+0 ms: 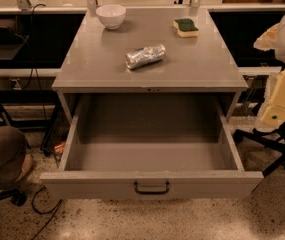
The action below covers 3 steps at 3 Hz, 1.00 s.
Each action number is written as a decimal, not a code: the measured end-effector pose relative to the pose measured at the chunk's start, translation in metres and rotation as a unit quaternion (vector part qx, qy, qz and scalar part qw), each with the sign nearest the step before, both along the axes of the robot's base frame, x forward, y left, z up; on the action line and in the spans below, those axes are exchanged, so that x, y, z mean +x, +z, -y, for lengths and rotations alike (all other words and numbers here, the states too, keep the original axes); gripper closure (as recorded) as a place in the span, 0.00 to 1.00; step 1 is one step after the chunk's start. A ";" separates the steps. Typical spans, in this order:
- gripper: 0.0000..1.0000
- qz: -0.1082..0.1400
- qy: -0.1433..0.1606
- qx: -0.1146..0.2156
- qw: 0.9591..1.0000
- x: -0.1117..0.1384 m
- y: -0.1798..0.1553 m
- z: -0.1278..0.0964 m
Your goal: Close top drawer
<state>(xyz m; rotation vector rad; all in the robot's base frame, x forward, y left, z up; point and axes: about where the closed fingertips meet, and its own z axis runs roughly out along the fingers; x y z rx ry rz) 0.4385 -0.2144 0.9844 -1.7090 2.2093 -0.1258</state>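
Top drawer (152, 156) is pulled way out toward the camera, under the counter (107, 64) with a white bowl (111, 15), sponge (186, 27) and silvery can (145, 56). Tool (282, 91) sits at the right edge, can't tell its state.

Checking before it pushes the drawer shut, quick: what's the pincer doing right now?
The pincer: at the right edge of view, apart from the open top drawer; open or closed cannot be told.

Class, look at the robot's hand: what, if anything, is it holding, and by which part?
Nothing visibly held. The hand hangs at the right edge, clear of the top drawer and its handle.
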 end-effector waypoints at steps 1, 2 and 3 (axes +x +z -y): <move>0.00 0.000 0.000 0.000 1.000 0.000 0.000 0.000; 0.00 -0.015 -0.026 0.005 1.000 -0.001 -0.019 0.009; 0.00 -0.044 -0.060 0.028 0.997 -0.007 -0.054 0.021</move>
